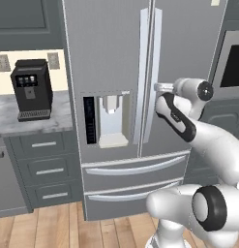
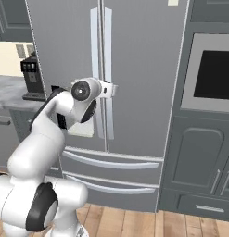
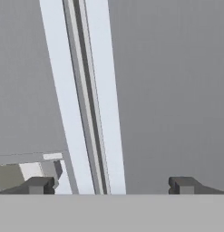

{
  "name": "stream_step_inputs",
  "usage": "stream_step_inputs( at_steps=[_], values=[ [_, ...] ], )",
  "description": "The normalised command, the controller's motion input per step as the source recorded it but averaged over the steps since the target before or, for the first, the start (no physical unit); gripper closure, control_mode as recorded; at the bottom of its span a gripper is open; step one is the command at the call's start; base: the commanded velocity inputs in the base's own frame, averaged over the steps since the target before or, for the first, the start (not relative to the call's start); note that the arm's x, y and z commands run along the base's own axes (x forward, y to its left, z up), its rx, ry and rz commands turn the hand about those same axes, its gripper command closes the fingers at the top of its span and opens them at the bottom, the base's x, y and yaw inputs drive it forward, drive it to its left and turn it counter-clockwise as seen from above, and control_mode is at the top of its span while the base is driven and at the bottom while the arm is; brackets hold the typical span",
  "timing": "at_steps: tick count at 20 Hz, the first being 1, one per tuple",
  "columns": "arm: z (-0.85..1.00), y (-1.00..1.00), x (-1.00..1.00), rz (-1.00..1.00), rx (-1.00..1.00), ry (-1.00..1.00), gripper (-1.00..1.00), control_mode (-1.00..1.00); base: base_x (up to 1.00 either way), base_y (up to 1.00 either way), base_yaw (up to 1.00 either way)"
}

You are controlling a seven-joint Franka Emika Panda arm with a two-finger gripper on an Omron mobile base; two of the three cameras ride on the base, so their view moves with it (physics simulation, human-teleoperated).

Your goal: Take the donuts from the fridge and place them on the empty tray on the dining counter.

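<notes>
1. Your pincer [image 3: 111,185] hangs in front of the shut fridge [image 1: 111,58] with its jaws wide apart and nothing between them. In the hand view both tips sit at the bottom edge, and the two pale handles [image 3: 104,90] run up the frame between them, left of centre.

2. The donuts are presumably behind those doors; you cannot see them yet, nor the tray. Everything waits on opening a door.

3. Both handles and the door seam lie inside the pincer's span. Close now and you may clamp both handles together, which would lock the two doors against each other when you pull.

4. The handles stand left of centre between the tips. Shift toward one handle before closing, or a tip may hit the door face and skid off.

5. In the left base view the wrist sits at centre right, close to the right handle [image 1: 156,72]. Whether it touches the steel cannot be told; pushing forward could jam the tips on the door.

6. The dispenser recess [image 1: 111,121] lies centre-left in that view; drifting that way could snag a tip.

7. The arm is stretched well forward. A door pull needs an arc; a straight tug could slip the grip.
</notes>
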Motion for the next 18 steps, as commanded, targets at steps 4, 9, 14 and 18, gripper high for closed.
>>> stream_step_inputs(
  at_steps=[4,9,14,18],
  values=[
    [0.00,0.00,0.57,0.00,0.00,0.00,-1.00,-1.00,0.00,0.00,0.00],
    [0.00,-0.01,0.57,-0.07,-0.01,0.09,-1.00,-1.00,0.00,0.00,0.00],
    [0.00,0.00,0.68,-0.01,0.00,0.09,-1.00,-1.00,0.00,0.00,0.00],
    [-0.02,-0.03,0.75,0.00,0.00,0.02,-1.00,-1.00,0.00,0.00,0.00]
  ],
)
